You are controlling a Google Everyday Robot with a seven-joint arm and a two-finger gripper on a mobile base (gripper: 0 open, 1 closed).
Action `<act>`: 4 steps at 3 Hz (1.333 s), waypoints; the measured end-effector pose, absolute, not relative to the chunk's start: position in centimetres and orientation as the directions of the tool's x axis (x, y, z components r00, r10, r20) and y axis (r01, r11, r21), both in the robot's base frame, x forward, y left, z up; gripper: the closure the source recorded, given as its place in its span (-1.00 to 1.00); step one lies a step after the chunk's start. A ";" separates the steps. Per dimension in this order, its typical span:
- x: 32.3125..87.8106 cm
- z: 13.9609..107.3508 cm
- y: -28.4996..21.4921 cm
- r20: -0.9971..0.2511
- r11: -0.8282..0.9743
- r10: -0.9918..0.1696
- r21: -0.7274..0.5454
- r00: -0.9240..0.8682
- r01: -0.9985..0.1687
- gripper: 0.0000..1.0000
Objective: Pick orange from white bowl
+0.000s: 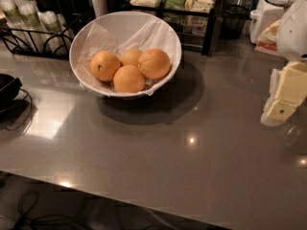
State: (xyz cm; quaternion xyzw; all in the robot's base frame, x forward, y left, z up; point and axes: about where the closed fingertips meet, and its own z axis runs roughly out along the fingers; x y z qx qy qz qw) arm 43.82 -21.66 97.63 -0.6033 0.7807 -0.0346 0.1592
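The white bowl (100, 28), lined with crinkled white paper, stands at the back left of the grey counter. Four oranges lie in it. The orange (154, 63) is the right one, smooth, with no stem spot showing. The left orange (104, 65) has a dark stem dimple. One more orange (128, 79) lies at the front and another (130, 56) behind. My gripper (286, 96), cream-coloured under a white arm, hangs at the right edge of the view, far to the right of the bowl and a little nearer, holding nothing that I can see.
A black wire rack with cups (29, 18) stands behind the bowl to the left. A black shelf with packets (184, 4) is behind it, and a white appliance (268, 11) at the back right. A black object (7, 87) sits at the left edge. The counter's front edge (144, 195) runs along the bottom.
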 end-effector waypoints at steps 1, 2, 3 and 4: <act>43.8 97.6 -21.6 -0.207 0.269 -0.953 -0.246 -0.221 -0.931 -1.00; 45.7 97.4 -19.3 -0.238 0.228 -0.956 -0.226 -0.173 -0.947 -1.00; 47.5 98.2 -15.7 -0.277 0.157 -0.957 -0.234 -0.089 -0.960 -1.00; 47.5 98.2 -15.7 -0.277 0.157 -0.957 -0.234 -0.089 -0.960 -1.00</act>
